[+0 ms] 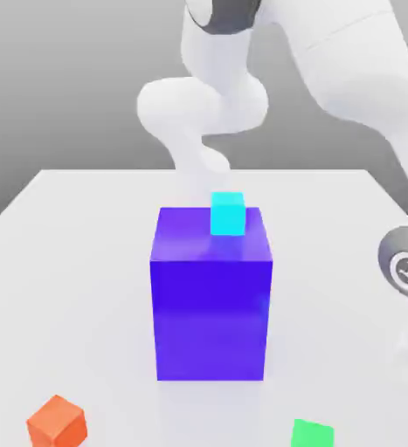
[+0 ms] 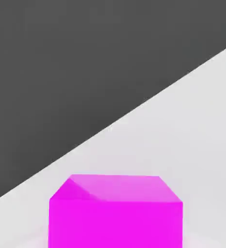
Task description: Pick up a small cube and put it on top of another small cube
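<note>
**Cyan cube up high, magenta cube under the hand**

Cyan small cube (image 1: 227,214) sits on top of the big blue block (image 1: 211,292), mid-table. Orange cube (image 1: 57,421) lies near the exterior view's lower left, green cube (image 1: 312,433) at the lower right, well apart from each other. The hand view looks onto a magenta cube (image 2: 115,210) resting on the white table (image 1: 85,262).

Arm (image 1: 242,79) loops down from above behind the block, then swings out to the exterior view's right, where the wrist drops past the frame edge. I cannot tell whether the fingers are open or closed.

Risks, as I judge them: the hand camera sees the magenta cube off-centre, so a descent from here could clip an edge and shove it. Any carry toward the centre could knock the tall block.
</note>
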`<act>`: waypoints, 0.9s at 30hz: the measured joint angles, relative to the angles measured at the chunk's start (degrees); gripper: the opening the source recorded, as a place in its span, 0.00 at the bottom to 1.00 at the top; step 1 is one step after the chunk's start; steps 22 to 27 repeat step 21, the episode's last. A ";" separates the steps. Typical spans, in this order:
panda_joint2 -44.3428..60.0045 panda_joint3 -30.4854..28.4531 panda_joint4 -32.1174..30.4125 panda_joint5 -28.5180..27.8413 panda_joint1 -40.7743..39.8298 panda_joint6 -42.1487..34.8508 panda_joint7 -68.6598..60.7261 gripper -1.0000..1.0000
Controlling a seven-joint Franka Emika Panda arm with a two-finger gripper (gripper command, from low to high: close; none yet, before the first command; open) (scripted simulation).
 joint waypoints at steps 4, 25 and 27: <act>-4.19 -3.32 -3.72 3.02 -1.14 -0.60 9.46 0.00; -7.65 -11.88 -12.94 11.26 -5.01 8.27 33.83 1.00; -7.65 -11.88 -12.94 11.26 -5.01 8.27 33.83 1.00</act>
